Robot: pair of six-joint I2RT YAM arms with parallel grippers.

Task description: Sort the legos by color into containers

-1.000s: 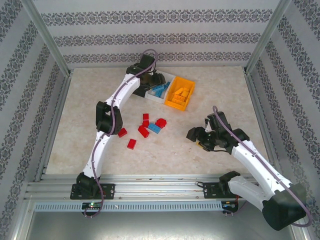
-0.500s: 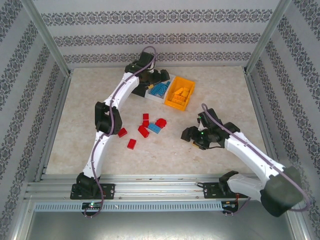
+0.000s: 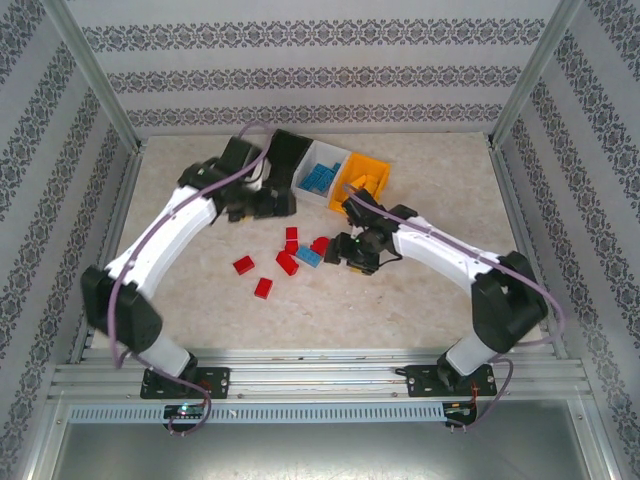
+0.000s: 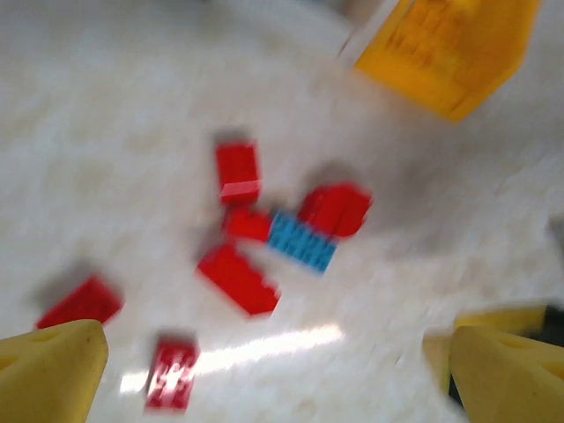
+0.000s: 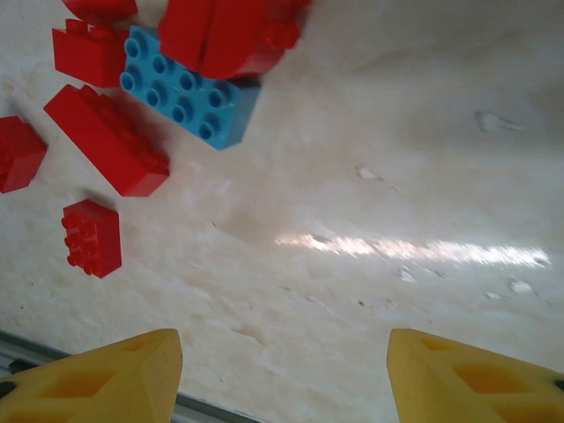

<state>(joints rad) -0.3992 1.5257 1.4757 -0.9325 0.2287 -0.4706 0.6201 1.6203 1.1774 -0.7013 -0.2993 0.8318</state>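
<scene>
Claws first: we see the left gripper [image 4: 264, 352] with jaws wide and empty above the loose pile. The right gripper [image 5: 282, 352] is likewise spread, holding nothing, low beside it. On the table [image 3: 450, 190], the black bin [image 3: 290, 150], white bin [image 3: 332, 155] and orange bin [image 3: 382, 172] form a far row. Nearer lie several red bricks [image 5: 106, 141] and one blue brick [image 5: 185, 88], which touches red neighbours. We judge two risks: the arms colliding over one pile, or a grasp dragging an adjoining red piece along.

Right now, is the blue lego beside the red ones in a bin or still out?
Out. The blue lego lies flat on the table, studs up, against a red lego, apart from the white bin.
</scene>
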